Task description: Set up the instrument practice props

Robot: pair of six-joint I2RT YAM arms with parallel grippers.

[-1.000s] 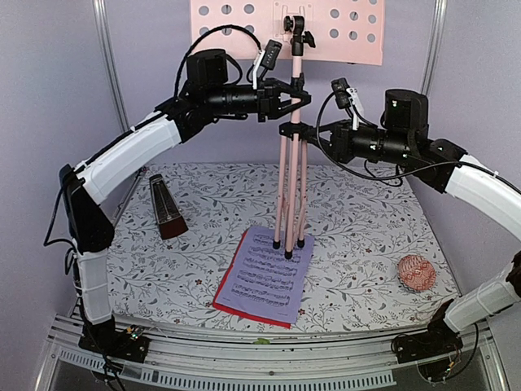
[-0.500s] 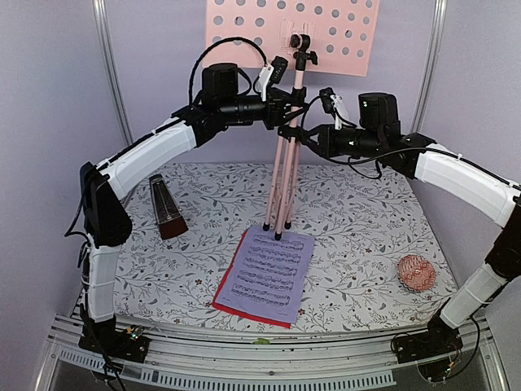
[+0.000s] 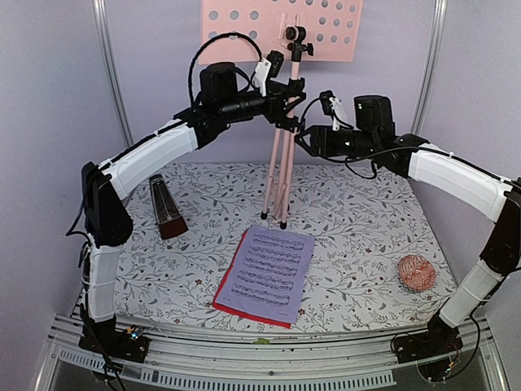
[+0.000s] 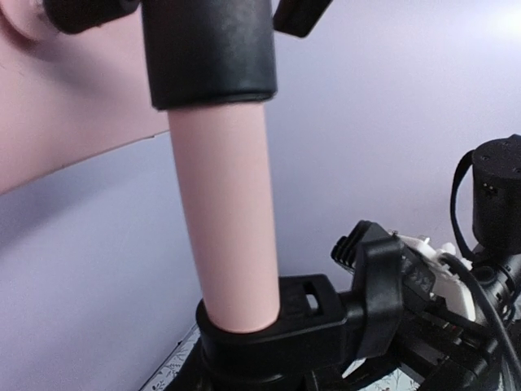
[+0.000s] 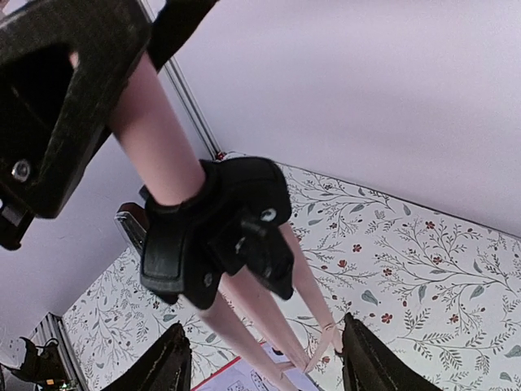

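Pink music stand [image 3: 279,175], legs drawn together, carries a perforated pink desk [image 3: 244,42].

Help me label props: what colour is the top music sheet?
The sheet is lilac; top external view shows it best.

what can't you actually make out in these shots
Desk of the music stand: top cut off by the upper edge, top view.
Red sheet: print hidden under the lilac sheet, top view.
Left gripper: fingers out of frame in the left wrist view; the stand's pole fills it.
Metronome: face too small to read, top view.
Stand's feet: whether they touch the table is unclear, top view.
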